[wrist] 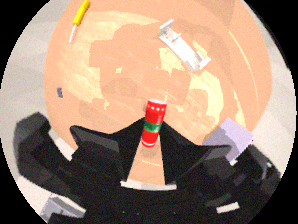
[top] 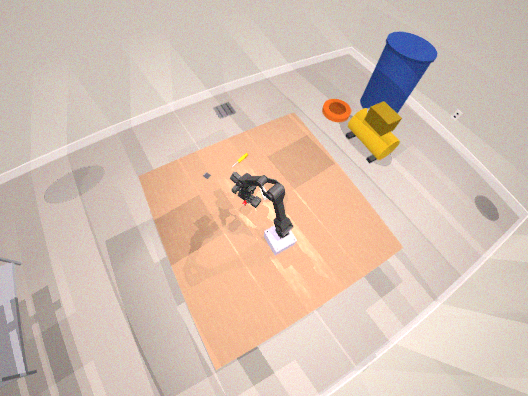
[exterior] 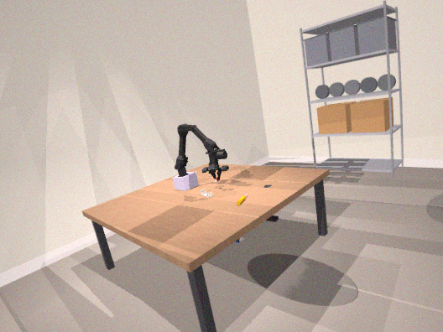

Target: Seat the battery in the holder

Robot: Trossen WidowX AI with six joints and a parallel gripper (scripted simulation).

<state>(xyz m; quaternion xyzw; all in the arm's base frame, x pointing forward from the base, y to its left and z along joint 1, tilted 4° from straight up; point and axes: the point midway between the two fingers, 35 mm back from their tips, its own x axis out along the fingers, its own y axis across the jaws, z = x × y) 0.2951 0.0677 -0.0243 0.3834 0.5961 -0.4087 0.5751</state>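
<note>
Battery in the pincer's grip!

Left of the pincer (top: 246, 201) (exterior: 216, 178) (wrist: 146, 167) in the wrist view lies the yellow screwdriver (top: 242, 158) (exterior: 242, 199) (wrist: 81, 13); between its fingers, clamped, the red battery (top: 245, 202) (exterior: 216, 180) (wrist: 153, 124); ahead and right, the white holder (exterior: 205, 194) (wrist: 183, 49), well apart from the battery!

Screwdriver Shares Tabletop With Small Dark Piece

A yellow-handled screwdriver (top: 242, 158) (exterior: 242, 199) (wrist: 80, 16) lies on the wooden table (top: 320, 280) (exterior: 168, 226), near a small dark square piece (top: 207, 175) (exterior: 268, 186) (wrist: 60, 93). On the floor, a blue drum (top: 400, 72) stands behind a yellow cylindrical machine (top: 372, 135) with a boxy top, an orange ring (top: 328, 115) beside them. A metal shelf rack (exterior: 308, 98) bears grey bins (exterior: 341, 43), round dark discs (exterior: 352, 87) and two cardboard boxes (exterior: 334, 118).
</note>
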